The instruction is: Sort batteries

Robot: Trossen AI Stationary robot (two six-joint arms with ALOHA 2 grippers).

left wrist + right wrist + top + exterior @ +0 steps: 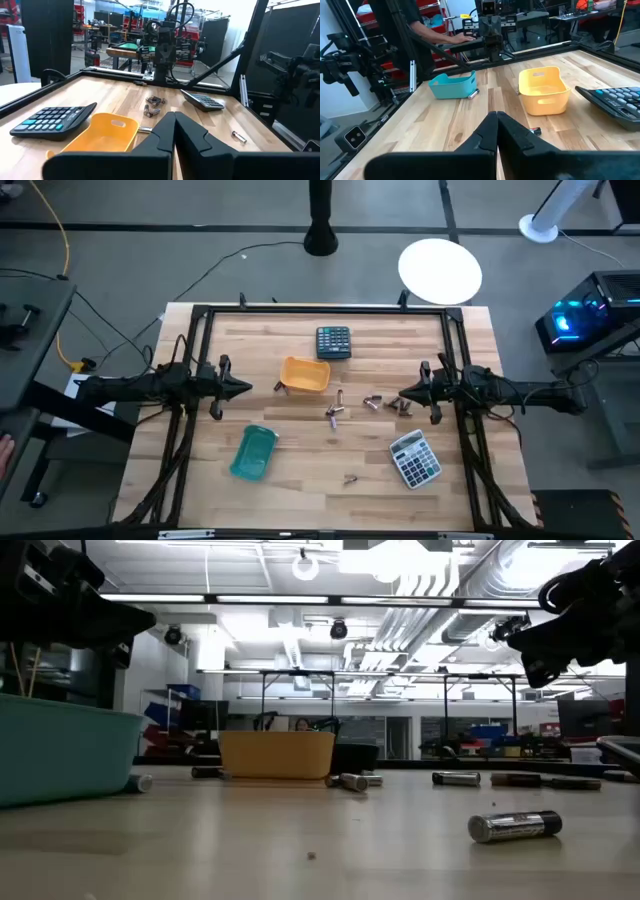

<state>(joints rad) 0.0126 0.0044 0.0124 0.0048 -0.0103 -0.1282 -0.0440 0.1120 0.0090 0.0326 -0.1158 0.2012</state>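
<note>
The left tool is hovering clenched and empty over the tabletop, just left of the yellow bin. The right tool is hanging clenched and empty too, at the right end of the batteries, which are lying scattered mid-tabletop between both tools. One stray battery is sitting nearer the front. A teal bin is resting front left, a grey calculator front right, a dark calculator at the far side.
</note>
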